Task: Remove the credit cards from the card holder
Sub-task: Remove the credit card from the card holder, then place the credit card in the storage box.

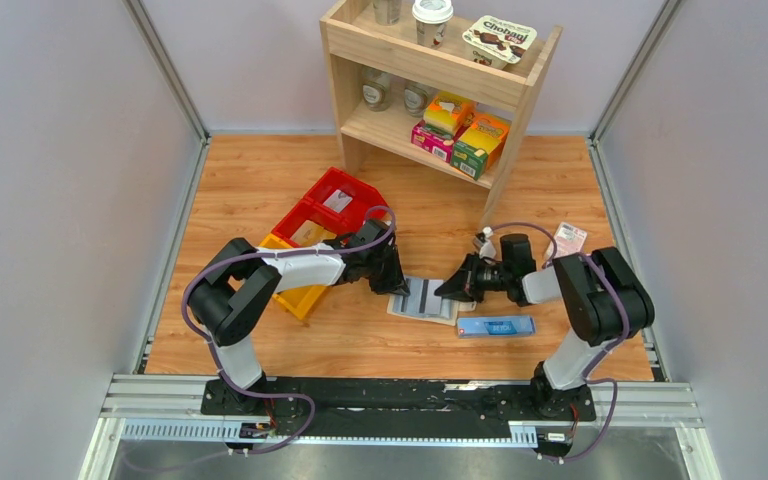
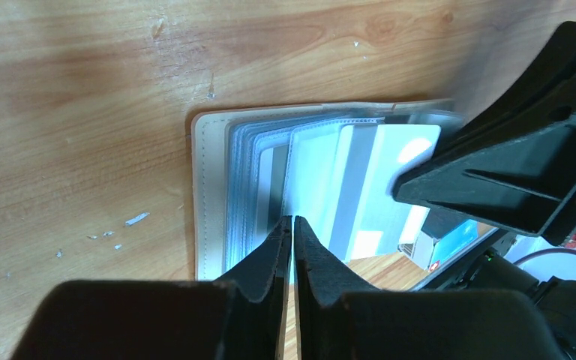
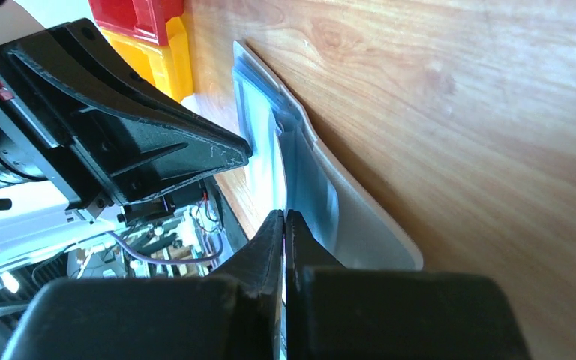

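Pale grey walls (image 1: 50,150) enclose my wooden worktop (image 1: 250,175); a wooden shelf unit (image 1: 400,52) stands at its far edge, a metal rail (image 1: 650,405) along its near edge.

Both arms low, reaching inward, left tool (image 2: 292,223) and right tool (image 3: 284,217) tip to tip, jaws together

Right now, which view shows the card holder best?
Left wrist: the card holder lies open, close up, with its sleeves and cards plain. Top external shows it small and partly covered; right wrist shows it only edge-on.
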Motion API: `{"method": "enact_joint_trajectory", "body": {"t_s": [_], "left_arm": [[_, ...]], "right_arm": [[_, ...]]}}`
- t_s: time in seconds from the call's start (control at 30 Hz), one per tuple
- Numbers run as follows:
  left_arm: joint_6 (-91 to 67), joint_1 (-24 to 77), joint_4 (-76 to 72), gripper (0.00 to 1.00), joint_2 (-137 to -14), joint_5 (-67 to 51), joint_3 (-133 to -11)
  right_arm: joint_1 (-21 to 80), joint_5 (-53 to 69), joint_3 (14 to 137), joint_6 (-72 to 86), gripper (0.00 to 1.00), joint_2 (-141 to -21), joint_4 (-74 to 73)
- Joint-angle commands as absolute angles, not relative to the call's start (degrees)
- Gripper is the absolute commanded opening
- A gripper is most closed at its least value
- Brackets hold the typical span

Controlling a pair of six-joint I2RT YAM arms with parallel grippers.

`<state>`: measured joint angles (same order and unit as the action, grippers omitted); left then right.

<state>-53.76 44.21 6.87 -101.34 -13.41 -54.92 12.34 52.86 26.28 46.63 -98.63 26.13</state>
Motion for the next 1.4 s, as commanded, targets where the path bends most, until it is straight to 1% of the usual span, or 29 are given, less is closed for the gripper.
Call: {"method": "enact_joint_trajectory", "body": {"t_s": [0.0, 0.23, 0.3, 0.33, 0.4, 0.53, 0.63, 0.73, 0.77, 0.8, 0.87, 0.93, 1.1, 1.27, 1.37], "left_arm": [[-52.4, 43.9, 10.6, 0.12, -102.5, -10.8, -54.6], [-51.1, 43.8, 10.5, 0.12, -102.2, -10.9, -55.3], [-50.5, 43.8, 11.2, 0.14, -101.6, -10.3, -56.2], [-50.4, 43.8, 11.4, 0.16, -100.9, -10.1, -56.9], [-49.7, 43.8, 12.5, 0.21, -99.7, -9.2, -58.0], [-48.3, 43.4, 16.3, 0.39, -96.4, -7.2, -61.3], [-47.9, 43.0, 20.3, 0.51, -93.2, -5.0, -64.2], [-49.0, 42.1, 23.5, 0.60, -87.8, -3.5, -65.5], [-49.5, 41.9, 23.9, 0.66, -86.4, -3.3, -65.7], [-50.4, 41.7, 25.0, 0.67, -84.1, -2.8, -65.8], [-52.0, 41.7, 26.5, 0.77, -79.8, -1.5, -66.0], [-54.8, 41.7, 26.5, 0.77, -75.2, -0.3, -64.6], [-65.1, 41.7, 23.9, 0.78, -64.9, 1.3, -59.1], [-70.1, 41.7, 20.4, 0.78, -62.8, -2.8, -56.0], [-71.7, 41.7, 19.0, 0.78, -63.3, -4.3, -56.0]], "right_arm": [[10.3, 46.2, 27.2, 39.6, 0.00, -91.7, 14.0], [10.2, 38.8, 30.0, 33.6, 0.00, -83.3, -2.2], [10.4, 37.4, 30.7, 32.5, 0.00, -80.4, -5.1], [10.4, 36.1, 31.5, 31.8, 0.00, -78.7, -7.0], [10.5, 34.3, 32.9, 30.3, 0.00, -75.3, -10.7], [12.6, 30.4, 37.8, 27.2, 0.00, -68.4, -16.8], [16.7, 25.2, 41.6, 23.2, 0.00, -64.3, -20.2], [25.2, 14.4, 44.9, 17.2, 0.00, -60.6, -22.6], [28.5, 10.8, 45.7, 15.4, 0.00, -59.6, -22.6], [31.3, 6.7, 46.3, 13.6, 0.00, -58.7, -22.5], [37.1, 0.1, 46.8, 10.6, 0.00, -57.2, -21.4], [41.8, -7.8, 46.9, 7.7, 0.00, -56.3, -20.0], [51.4, -18.1, 46.4, -1.6, 0.00, -55.4, -15.9], [61.2, -27.0, 45.4, -12.1, 0.00, -56.6, -9.3], [65.0, -29.8, 45.1, -16.4, 0.00, -57.9, -5.6]]}}
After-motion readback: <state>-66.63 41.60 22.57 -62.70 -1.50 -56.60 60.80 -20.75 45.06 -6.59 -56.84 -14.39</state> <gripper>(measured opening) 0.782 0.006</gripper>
